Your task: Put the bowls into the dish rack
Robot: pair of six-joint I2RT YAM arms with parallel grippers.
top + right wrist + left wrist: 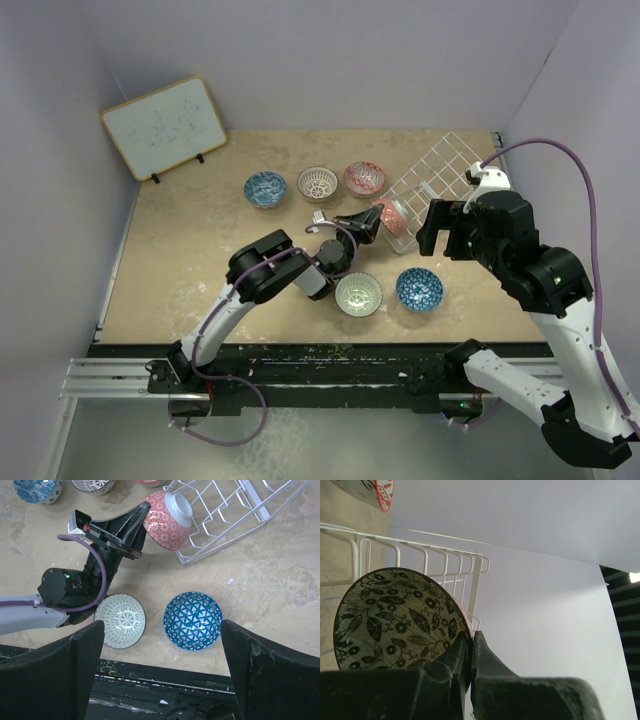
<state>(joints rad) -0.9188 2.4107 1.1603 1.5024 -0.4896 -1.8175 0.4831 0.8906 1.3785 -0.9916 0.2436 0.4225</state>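
My left gripper (362, 226) is shut on the rim of a bowl (392, 215) with a grey-black leaf inside (390, 617) and a red patterned outside (167, 522). It holds the bowl on edge at the near corner of the white wire dish rack (440, 175), whose prongs (435, 555) stand just behind the bowl. My right gripper (161, 624) is open and empty, hovering high by the near end of the dish rack. A blue bowl (265, 188), a white-lattice bowl (317, 183) and a red bowl (364, 178) sit in a row at the back.
A wood-framed whiteboard (165, 127) leans at the back left. The rack lies at an angle at the back right, near the right wall. The black front rail (165, 690) runs just below the two near bowls.
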